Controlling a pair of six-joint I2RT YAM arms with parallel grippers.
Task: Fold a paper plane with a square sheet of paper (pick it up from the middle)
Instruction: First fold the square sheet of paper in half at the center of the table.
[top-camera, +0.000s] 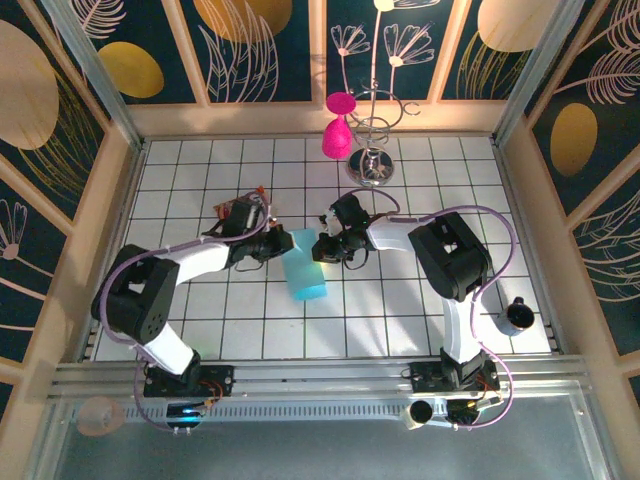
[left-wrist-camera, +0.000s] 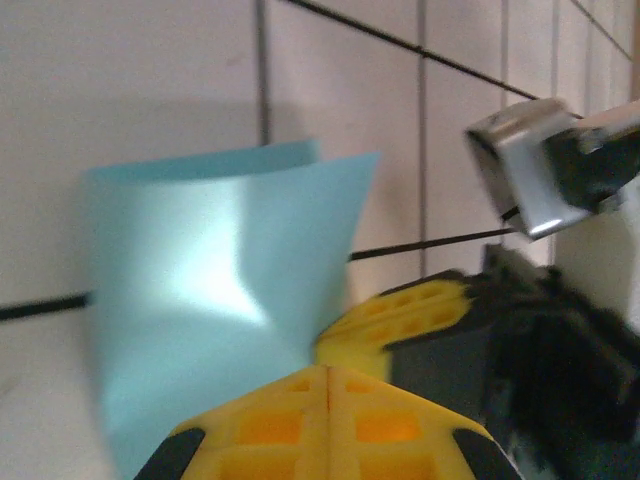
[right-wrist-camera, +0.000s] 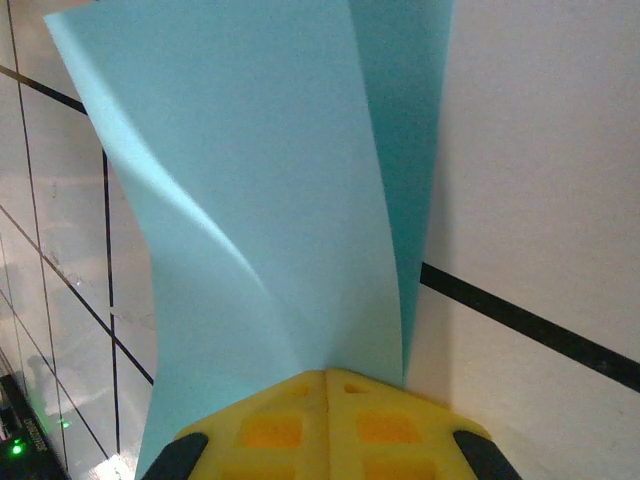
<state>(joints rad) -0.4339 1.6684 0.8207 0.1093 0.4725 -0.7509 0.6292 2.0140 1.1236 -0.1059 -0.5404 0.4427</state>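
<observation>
We saw one thin, glossy light-blue sheet (right-wrist-camera: 280, 200), bent double into a curve, with the left gripper (left-wrist-camera: 327, 372) and right gripper (right-wrist-camera: 327, 375) both clamped on it

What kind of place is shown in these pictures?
Probably a robot test booth: a white gridded table boxed in by leaf-patterned wall panels, with the left arm and right arm bolted to a metal rail.
</observation>
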